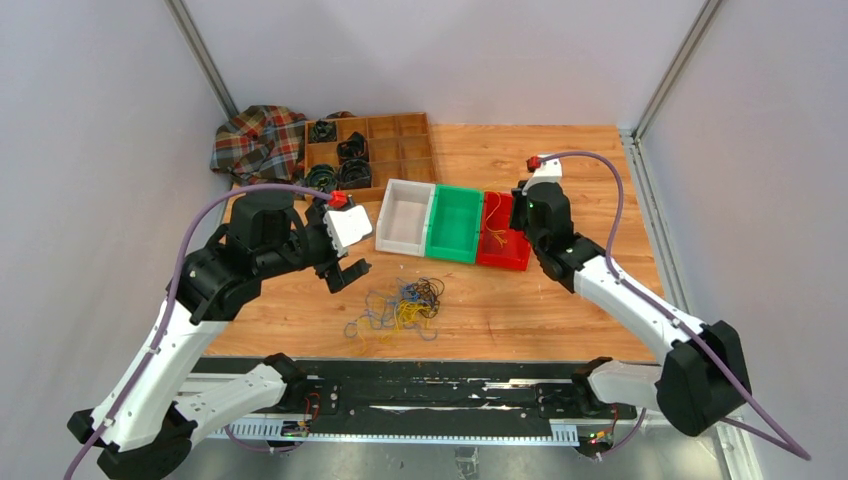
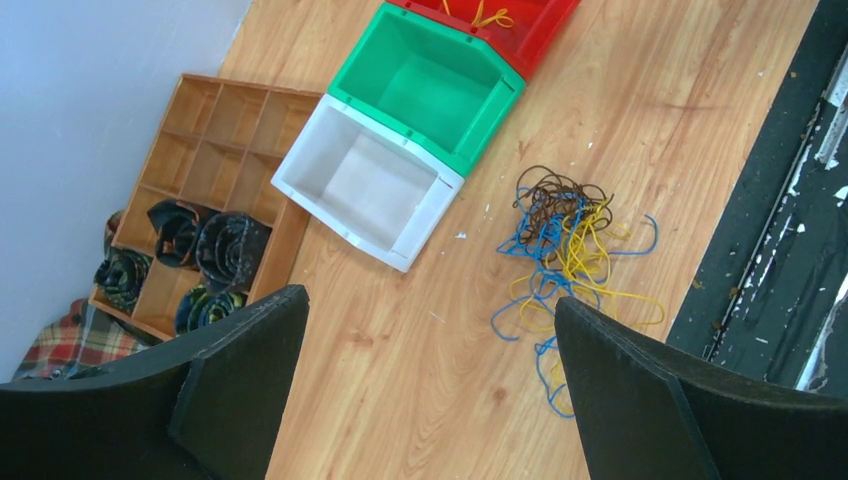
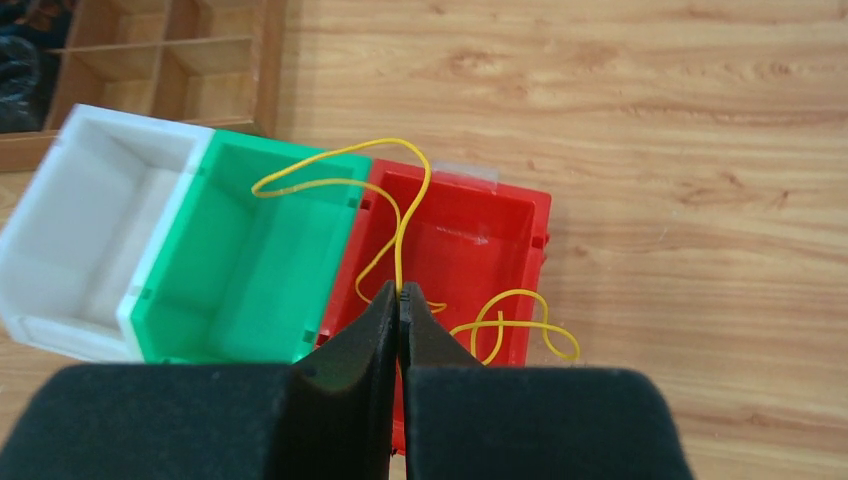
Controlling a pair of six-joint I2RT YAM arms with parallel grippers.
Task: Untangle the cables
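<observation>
A tangle of thin yellow, blue and black cables (image 1: 403, 306) (image 2: 567, 257) lies on the wooden table in front of the bins. My left gripper (image 1: 345, 273) (image 2: 430, 330) hovers open just left of the tangle, nothing between its fingers. My right gripper (image 1: 520, 212) (image 3: 401, 296) is shut on a yellow cable (image 3: 398, 215) above the red bin (image 1: 505, 250) (image 3: 460, 240). That cable arcs over the green bin's edge and loops out over the red bin's right wall (image 3: 515, 325).
A white bin (image 1: 404, 216), a green bin (image 1: 454, 222) and the red bin stand side by side. A wooden compartment tray (image 1: 368, 150) holding black coiled bundles sits behind them, with a plaid cloth (image 1: 255, 140) at its left. A black strip runs along the table's near edge.
</observation>
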